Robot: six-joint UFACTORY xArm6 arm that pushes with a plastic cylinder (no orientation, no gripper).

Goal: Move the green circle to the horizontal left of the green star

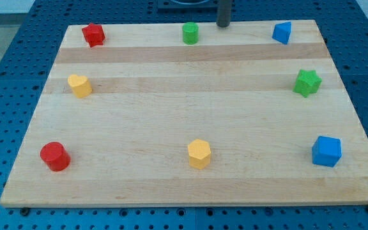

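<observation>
The green circle (pixel 190 32) stands near the top edge of the wooden board, a little left of the middle. The green star (pixel 307 82) lies at the right side, lower down the view than the circle. My tip (pixel 223 25) rests at the board's top edge, just to the right of the green circle with a small gap between them, and far up and left of the green star.
A red star-like block (pixel 93 34) sits top left, a blue block (pixel 282 32) top right. A yellow heart (pixel 79 85) lies at the left, a red cylinder (pixel 55 156) bottom left, a yellow hexagon (pixel 199 153) bottom middle, a blue cube (pixel 326 151) bottom right.
</observation>
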